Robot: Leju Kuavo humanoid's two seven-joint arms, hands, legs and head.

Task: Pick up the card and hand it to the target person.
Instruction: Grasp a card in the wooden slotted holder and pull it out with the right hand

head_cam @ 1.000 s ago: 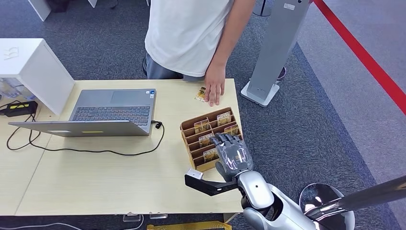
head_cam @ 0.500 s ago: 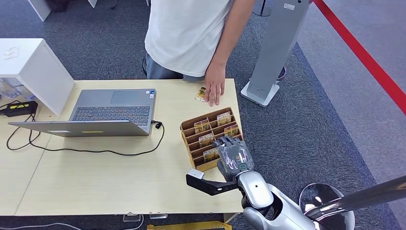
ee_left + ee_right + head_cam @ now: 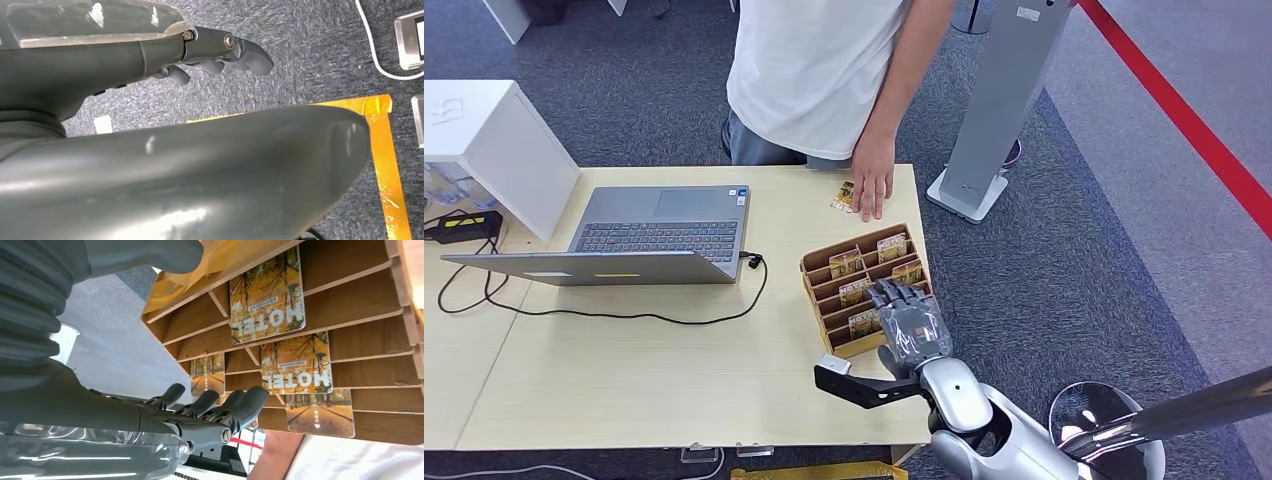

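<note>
A brown wooden card rack (image 3: 822,272) stands near the table's right edge, with several yellow HOTEL cards (image 3: 891,246) upright in its slots. My right hand (image 3: 908,322) hovers over the rack's near rows, fingers spread and nothing held. The right wrist view shows its dark fingers (image 3: 220,407) close to the cards (image 3: 267,295) in the rack (image 3: 360,295), not touching them. A person in a white shirt (image 3: 824,70) stands behind the table, one hand (image 3: 872,185) resting on a loose card (image 3: 843,196). My left hand (image 3: 210,45) hangs over the carpet, holding nothing.
An open grey laptop (image 3: 659,235) sits left of the rack, its black cable (image 3: 624,316) looping across the table. A white box (image 3: 494,140) stands at the far left. A grey stand (image 3: 999,100) and a red barrier belt (image 3: 1184,120) lie to the right.
My right hand has shifted only slightly over the rack, drawing back a little and then forward again. The person's hand has stayed on the loose card.
</note>
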